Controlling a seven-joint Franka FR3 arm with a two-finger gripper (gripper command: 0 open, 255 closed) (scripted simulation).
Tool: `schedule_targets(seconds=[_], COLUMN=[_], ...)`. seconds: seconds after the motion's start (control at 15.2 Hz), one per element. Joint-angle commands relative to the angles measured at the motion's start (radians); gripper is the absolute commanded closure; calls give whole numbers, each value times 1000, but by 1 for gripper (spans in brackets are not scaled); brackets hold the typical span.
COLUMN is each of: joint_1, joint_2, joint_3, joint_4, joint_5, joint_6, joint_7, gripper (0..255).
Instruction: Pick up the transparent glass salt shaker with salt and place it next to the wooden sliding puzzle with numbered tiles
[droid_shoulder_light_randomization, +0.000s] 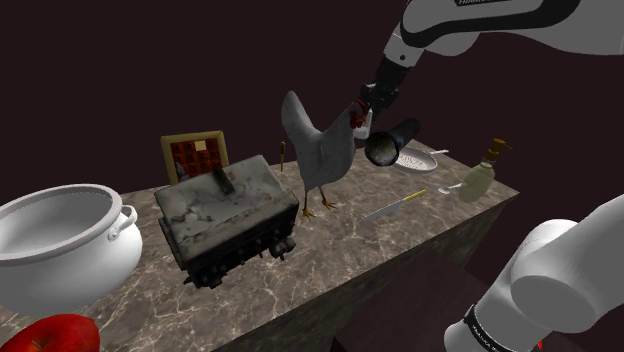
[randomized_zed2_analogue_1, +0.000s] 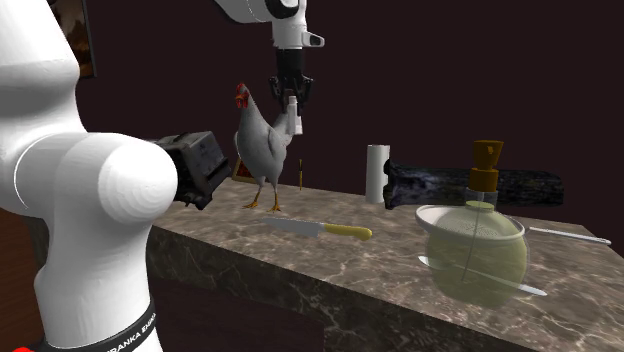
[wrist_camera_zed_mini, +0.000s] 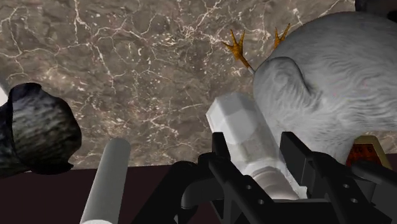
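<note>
My black gripper (droid_shoulder_light_randomization: 366, 108) hangs in the air over the marble counter, shut on a pale, faceted salt shaker (wrist_camera_zed_mini: 242, 130). The shaker (randomized_zed2_analogue_1: 292, 118) sits between the fingers (wrist_camera_zed_mini: 298, 156), close beside the body of a grey chicken figure (droid_shoulder_light_randomization: 320, 150). The wooden-framed sliding puzzle (droid_shoulder_light_randomization: 197, 155) with red tiles stands upright at the counter's back, behind a dark toaster-like box (droid_shoulder_light_randomization: 225, 215) and towards the shoulder view's left of the chicken. A sliver of the puzzle (wrist_camera_zed_mini: 364, 153) shows past the chicken (wrist_camera_zed_mini: 324, 83) in the wrist view.
A dark log-like roll (randomized_zed2_analogue_1: 470, 187) and an upright white cylinder (randomized_zed2_analogue_1: 377, 173) are to the right of the gripper in the second exterior view. A knife (droid_shoulder_light_randomization: 395, 205), a plate (droid_shoulder_light_randomization: 415, 158) and a round soap bottle (droid_shoulder_light_randomization: 480, 175) occupy the counter's right end. A white pot (droid_shoulder_light_randomization: 60, 240) and a red apple (droid_shoulder_light_randomization: 50, 335) sit at the left.
</note>
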Motion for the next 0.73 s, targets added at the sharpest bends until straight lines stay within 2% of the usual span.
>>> schedule_targets(seconds=[0.0,0.66], joint_1=[16,98], joint_2=[23,194], joint_3=[31,169], joint_4=[13,180], joint_5=[3,-9], joint_6=[14,35], joint_7=[46,267], gripper=[255,255])
